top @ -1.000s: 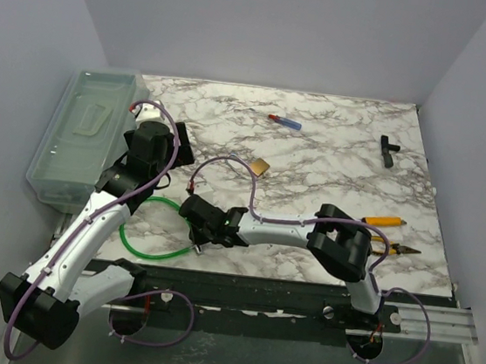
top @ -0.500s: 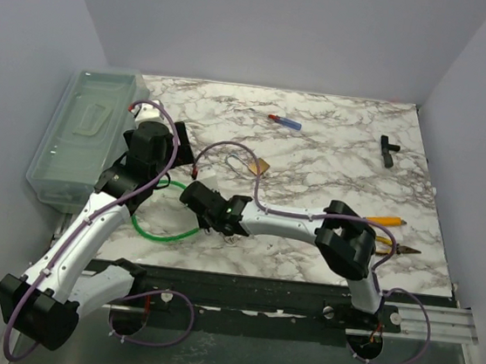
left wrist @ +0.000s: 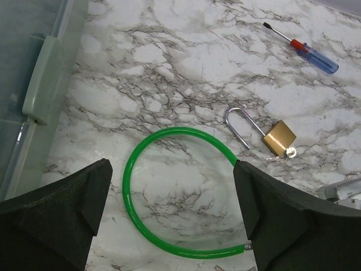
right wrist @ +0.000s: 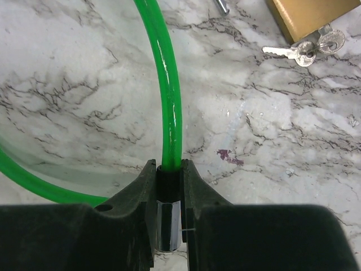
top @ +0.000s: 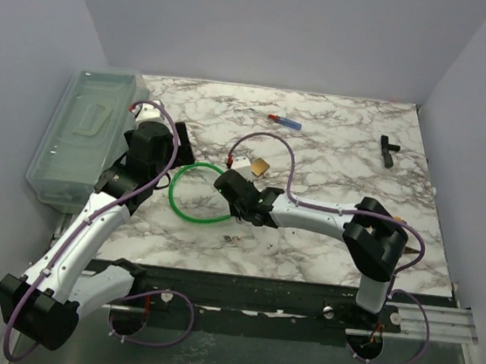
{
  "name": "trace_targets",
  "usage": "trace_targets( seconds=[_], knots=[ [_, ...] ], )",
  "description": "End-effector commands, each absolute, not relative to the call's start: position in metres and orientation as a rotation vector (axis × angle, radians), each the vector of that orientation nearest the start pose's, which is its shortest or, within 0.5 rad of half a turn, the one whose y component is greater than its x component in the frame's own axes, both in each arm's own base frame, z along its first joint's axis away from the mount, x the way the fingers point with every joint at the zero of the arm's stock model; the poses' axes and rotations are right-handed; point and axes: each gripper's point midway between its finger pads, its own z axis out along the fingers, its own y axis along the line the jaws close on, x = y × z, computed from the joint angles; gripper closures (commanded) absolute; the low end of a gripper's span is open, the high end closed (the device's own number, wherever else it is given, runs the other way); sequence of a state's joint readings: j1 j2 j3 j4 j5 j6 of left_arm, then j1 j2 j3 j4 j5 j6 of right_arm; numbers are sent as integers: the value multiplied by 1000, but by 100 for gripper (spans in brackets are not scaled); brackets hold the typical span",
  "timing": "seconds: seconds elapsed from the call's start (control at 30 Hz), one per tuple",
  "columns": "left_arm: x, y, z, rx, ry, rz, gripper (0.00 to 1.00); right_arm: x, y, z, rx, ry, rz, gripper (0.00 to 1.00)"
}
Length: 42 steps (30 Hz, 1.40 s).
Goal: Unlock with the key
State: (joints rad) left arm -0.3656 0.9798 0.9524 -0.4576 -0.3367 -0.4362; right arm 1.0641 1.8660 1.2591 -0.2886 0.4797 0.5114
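Observation:
A small brass padlock lies mid-table with its shackle raised. The tiny silvery key sits on a ring at the padlock's base, seen too in the left wrist view as the key beside the padlock. My right gripper is shut on the black collar and metal tip of a green cable, just short of the padlock. From above, the right gripper is left of and nearer than the lock. My left gripper hangs open over the cable loop, holding nothing.
A clear plastic box stands along the left edge. A red and blue screwdriver lies at the back and a black tool at the far right. A yellow-handled tool lies near the right arm. Small metal bits rest near the front.
My right gripper has moved back and to the right toward the padlock, dragging the green cable with it. The left arm has stayed still.

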Motion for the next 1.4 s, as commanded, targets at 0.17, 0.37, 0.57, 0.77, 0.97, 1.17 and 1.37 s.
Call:
trace_targets(
  seconds=[0.17,0.37,0.57,0.77,0.97,1.17,1.37],
  knots=[
    [310,-80,235,-244,2023,-185,4,279,342,52,-433,2334,126,97],
    [311,-81,234,-239,2027,-187,4,287,344,50,-499,2311,194,70],
    [311,-80,233,-236,2031,-181,4,289,335,58,-543,2302,202,31],
    [311,-80,233,-229,2031,-180,5,269,344,98,-695,2224,385,25],
    [310,-81,235,-222,2026,-185,4,202,373,110,-1158,2149,775,27],
    [309,-81,236,-218,2025,-188,5,199,381,90,-1275,2185,787,28],
    [309,-82,237,-211,2024,-193,5,196,385,63,-1338,2272,757,30]
  ],
)
